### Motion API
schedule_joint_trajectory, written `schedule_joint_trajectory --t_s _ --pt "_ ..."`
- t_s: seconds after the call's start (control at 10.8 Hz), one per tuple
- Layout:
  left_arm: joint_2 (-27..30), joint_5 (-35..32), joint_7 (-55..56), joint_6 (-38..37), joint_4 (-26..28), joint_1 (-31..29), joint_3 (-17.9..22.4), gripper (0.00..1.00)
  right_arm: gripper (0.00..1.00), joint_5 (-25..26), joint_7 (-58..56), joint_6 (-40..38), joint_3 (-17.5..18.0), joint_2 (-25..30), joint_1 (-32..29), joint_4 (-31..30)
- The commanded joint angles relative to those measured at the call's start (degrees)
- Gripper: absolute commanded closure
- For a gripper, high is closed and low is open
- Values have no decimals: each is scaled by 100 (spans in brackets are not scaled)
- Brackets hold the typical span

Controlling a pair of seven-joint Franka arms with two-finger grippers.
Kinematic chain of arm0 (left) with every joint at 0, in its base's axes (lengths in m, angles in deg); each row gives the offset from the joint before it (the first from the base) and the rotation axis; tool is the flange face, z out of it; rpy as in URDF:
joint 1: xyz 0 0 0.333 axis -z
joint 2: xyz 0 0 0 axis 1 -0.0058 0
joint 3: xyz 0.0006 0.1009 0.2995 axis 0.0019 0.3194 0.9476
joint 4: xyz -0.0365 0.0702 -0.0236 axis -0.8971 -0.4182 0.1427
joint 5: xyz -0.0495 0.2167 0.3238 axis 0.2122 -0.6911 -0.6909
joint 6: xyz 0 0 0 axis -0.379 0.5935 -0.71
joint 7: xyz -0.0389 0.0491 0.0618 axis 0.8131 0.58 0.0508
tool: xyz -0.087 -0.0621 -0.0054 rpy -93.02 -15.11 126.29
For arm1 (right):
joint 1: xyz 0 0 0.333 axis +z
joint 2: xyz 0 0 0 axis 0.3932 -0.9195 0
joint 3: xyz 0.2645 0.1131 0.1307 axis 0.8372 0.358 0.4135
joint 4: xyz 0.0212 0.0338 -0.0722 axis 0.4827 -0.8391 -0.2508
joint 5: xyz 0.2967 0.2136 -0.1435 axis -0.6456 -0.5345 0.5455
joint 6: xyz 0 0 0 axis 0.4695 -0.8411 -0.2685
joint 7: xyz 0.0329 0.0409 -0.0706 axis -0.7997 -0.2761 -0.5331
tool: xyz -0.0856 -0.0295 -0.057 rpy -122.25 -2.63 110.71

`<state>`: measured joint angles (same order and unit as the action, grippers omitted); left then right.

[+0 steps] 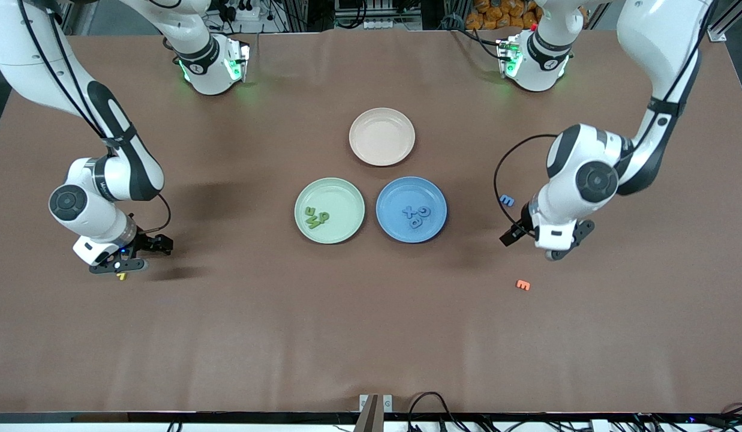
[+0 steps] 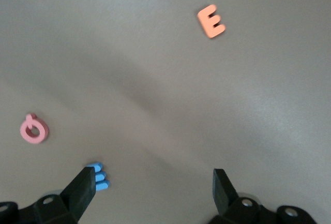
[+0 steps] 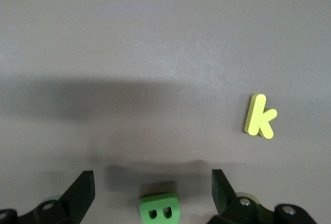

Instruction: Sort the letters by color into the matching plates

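Note:
The pale green plate [image 1: 341, 198] holds a few green letters [image 1: 316, 217]. The blue plate [image 1: 400, 195] beside it holds a few blue letters [image 1: 417, 215]. My right gripper [image 1: 131, 261] is open and low over the table at the right arm's end. In the right wrist view a green letter B [image 3: 159, 209] lies on the table between its open fingers [image 3: 83, 190], untouched. My left gripper [image 1: 556, 247] is open over the table at the left arm's end. A blue letter [image 1: 507, 200] lies beside one of its fingers [image 2: 83, 188], outside the gap; it also shows in the left wrist view [image 2: 98, 177].
A beige-pink plate [image 1: 382, 136] stands empty, farther from the front camera than the two plates. An orange E [image 1: 522, 285] lies nearer the front camera than the left gripper. A pink letter [image 2: 34, 129] lies near the blue one. A yellow k [image 1: 121, 276] lies by the right gripper.

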<state>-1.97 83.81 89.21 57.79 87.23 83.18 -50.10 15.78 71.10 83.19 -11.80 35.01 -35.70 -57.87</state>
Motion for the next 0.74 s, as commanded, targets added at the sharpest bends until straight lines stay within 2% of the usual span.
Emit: schedule_joint_trajectory --t_s 0.0,0.09,0.37,0.65 --pt "811 521 572 730 1239 -28 106 0 0 140 -45 173 117 86 -161 -162" --pt "811 599 635 740 1328 -11 175 0 0 140 -45 278 117 77 -187 -250" --pt "802 890 1229 1196 1732 568 641 0 0 149 -45 410 135 42 -240 -312" --pt "943 881 2005 1206 1961 614 651 0 0 149 -45 568 161 42 -354 -452"
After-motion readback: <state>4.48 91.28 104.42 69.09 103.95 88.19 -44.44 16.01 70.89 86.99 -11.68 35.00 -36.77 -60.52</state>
